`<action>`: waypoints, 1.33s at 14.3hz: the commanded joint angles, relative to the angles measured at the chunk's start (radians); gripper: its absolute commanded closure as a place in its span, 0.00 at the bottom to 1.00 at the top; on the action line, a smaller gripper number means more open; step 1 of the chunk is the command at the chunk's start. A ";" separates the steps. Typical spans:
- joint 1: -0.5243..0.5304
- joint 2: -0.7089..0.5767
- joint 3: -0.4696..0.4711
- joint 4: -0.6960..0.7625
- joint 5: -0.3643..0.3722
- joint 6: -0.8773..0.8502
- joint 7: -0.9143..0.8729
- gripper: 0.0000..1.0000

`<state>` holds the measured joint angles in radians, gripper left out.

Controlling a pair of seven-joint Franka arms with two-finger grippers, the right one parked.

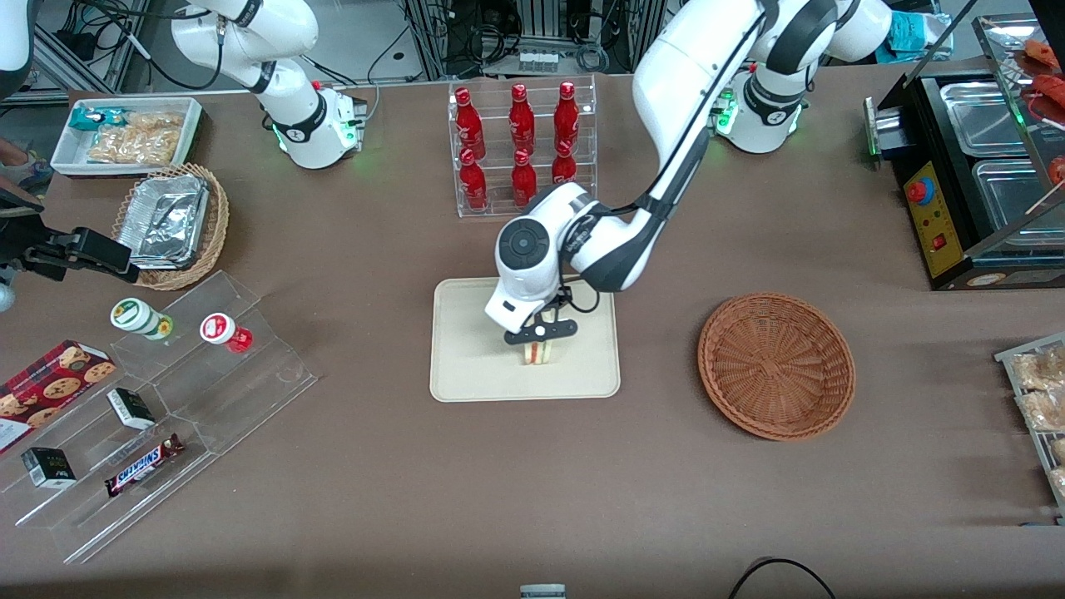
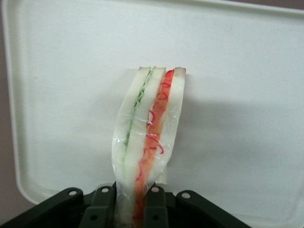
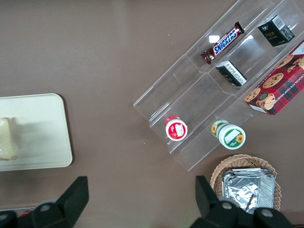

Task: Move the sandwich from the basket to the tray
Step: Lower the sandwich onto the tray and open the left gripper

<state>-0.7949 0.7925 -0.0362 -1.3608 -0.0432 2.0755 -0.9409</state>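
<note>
The sandwich (image 1: 539,353), a wrapped wedge of white bread with red and green layers, stands on edge over the middle of the cream tray (image 1: 466,366). My gripper (image 1: 541,333) points down from above and is shut on the sandwich's upper end. In the left wrist view the sandwich (image 2: 147,128) runs out from between the two black fingers (image 2: 102,209) toward the tray's surface (image 2: 237,71); whether it touches the tray I cannot tell. The right wrist view catches the sandwich (image 3: 7,140) at the picture's left edge. The reddish-brown basket (image 1: 775,364) lies empty toward the working arm's end.
A clear rack of red bottles (image 1: 522,146) stands farther from the front camera than the tray. Toward the parked arm's end are an acrylic step stand (image 1: 166,416) with snacks, a tan wicker basket of foil containers (image 1: 170,225) and a white bin (image 1: 129,133). A black display case (image 1: 973,166) sits at the working arm's end.
</note>
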 commanded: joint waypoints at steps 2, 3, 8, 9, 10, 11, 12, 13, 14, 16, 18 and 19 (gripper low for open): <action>-0.012 0.030 0.010 0.042 0.035 0.005 -0.036 0.84; -0.011 0.027 0.010 0.042 0.035 0.006 -0.027 0.56; -0.001 -0.021 0.012 0.034 0.039 -0.009 -0.038 0.00; 0.000 -0.048 0.018 0.031 0.042 -0.032 -0.032 0.00; 0.000 -0.070 0.019 0.029 0.043 -0.075 -0.035 0.00; 0.003 -0.097 0.027 0.028 0.043 -0.119 -0.041 0.00; 0.006 -0.122 0.057 0.028 0.036 -0.173 -0.051 0.00; 0.009 -0.140 0.076 0.026 0.032 -0.214 -0.055 0.00; 0.019 -0.159 0.087 0.016 0.031 -0.239 -0.053 0.00; 0.068 -0.202 0.088 -0.032 0.028 -0.236 -0.039 0.00; 0.126 -0.258 0.088 -0.090 0.028 -0.233 -0.024 0.00; 0.155 -0.294 0.087 -0.128 0.026 -0.233 0.017 0.00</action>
<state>-0.6876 0.5918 0.0599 -1.3827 -0.0211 1.8391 -0.9620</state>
